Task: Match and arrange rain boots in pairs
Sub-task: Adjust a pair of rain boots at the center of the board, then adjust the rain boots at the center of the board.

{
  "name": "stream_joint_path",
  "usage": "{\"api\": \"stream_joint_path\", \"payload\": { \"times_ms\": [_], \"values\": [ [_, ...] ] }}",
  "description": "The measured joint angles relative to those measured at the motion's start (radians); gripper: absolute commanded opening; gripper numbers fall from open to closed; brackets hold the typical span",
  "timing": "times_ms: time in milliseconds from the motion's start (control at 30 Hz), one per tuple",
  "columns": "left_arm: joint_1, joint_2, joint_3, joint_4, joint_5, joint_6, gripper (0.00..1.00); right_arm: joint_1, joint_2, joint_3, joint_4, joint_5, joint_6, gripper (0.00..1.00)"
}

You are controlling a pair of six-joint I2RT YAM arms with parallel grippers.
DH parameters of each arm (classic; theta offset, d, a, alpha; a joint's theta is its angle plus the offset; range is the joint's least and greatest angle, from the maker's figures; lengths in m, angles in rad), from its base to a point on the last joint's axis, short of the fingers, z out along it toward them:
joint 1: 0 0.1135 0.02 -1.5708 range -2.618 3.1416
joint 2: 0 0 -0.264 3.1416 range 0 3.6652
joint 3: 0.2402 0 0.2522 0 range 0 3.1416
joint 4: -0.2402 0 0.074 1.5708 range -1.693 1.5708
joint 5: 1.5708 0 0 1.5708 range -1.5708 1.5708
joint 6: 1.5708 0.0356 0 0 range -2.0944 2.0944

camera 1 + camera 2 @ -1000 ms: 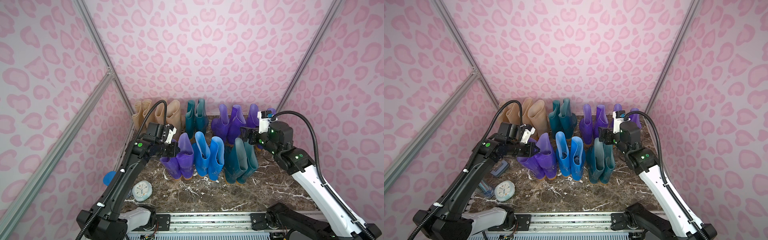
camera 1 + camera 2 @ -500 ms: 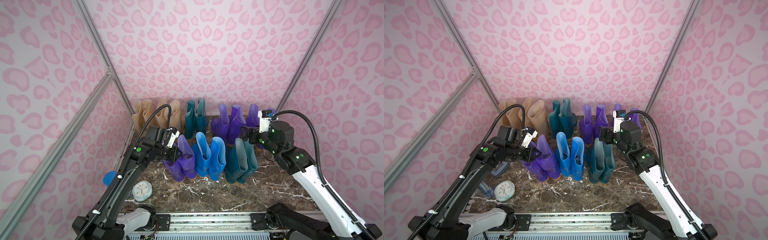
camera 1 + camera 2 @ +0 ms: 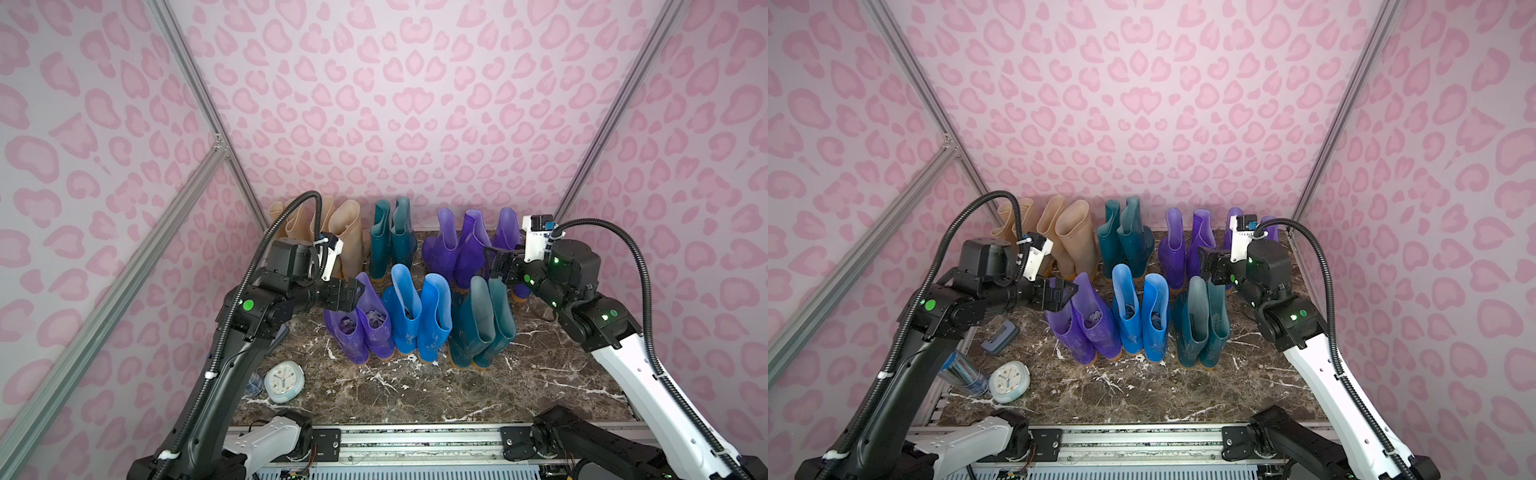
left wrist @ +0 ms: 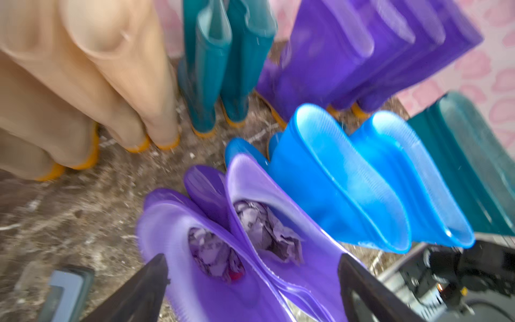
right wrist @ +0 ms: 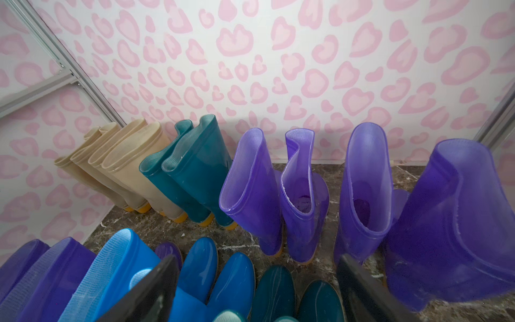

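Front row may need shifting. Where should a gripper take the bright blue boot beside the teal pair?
Likely the cuff wall of the bright blue boot, from above, one finger inside the mouth: it stands upright, its mate and a teal boot close on either side.

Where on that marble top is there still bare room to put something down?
The widest bare strip runs between the blue pair and the metal rail, right of the alarm clock. A smaller patch lies right of the front teal pair. Crowded: the back row of boots, and the clock's corner.
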Motion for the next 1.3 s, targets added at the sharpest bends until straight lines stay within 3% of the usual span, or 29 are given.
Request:
{"api": "stream_joint_path", "payload": {
  "times_ms": [33,200,333,400,467,533,667,800,1100,1300],
  "values": [
    [0.000,-0.019,-0.001,0.005,-0.029,-0.005,0.96,0.000,-0.009,-0.003,0.012,0.000,0.000,0.98],
    [0.000,-0.129,-0.099,0.074,-0.186,-0.068,0.94,0.000,-0.024,-0.018,0.048,-0.004,-0.002,0.98],
    [0.005,-0.161,-0.178,0.067,-0.359,-0.190,0.84,0.000,-0.036,-0.035,0.061,-0.016,-0.003,0.98],
    [0.026,-0.161,-0.226,0.038,-0.444,-0.276,0.66,0.000,-0.041,-0.044,0.068,-0.015,-0.002,0.98],
    [0.082,-0.145,-0.272,0.008,-0.494,-0.350,0.27,0.000,-0.042,-0.054,0.078,-0.013,-0.001,0.98],
    [0.145,-0.129,-0.300,0.004,-0.501,-0.406,0.03,0.000,-0.040,-0.058,0.079,-0.006,0.000,0.98],
    [0.241,-0.047,-0.349,0.025,-0.469,-0.509,0.02,0.000,-0.042,-0.071,0.084,-0.003,0.000,0.91],
    [0.249,0.066,-0.400,0.089,-0.414,-0.586,0.02,0.000,-0.060,-0.103,0.092,-0.008,0.006,0.89],
    [0.259,0.355,-0.468,0.232,-0.463,-0.711,0.02,-0.002,-0.072,-0.135,0.106,-0.030,0.025,0.90],
    [0.260,0.459,-0.528,0.369,-0.443,-0.755,0.02,-0.002,-0.077,-0.135,0.108,-0.034,0.025,0.91]
  ]
}}
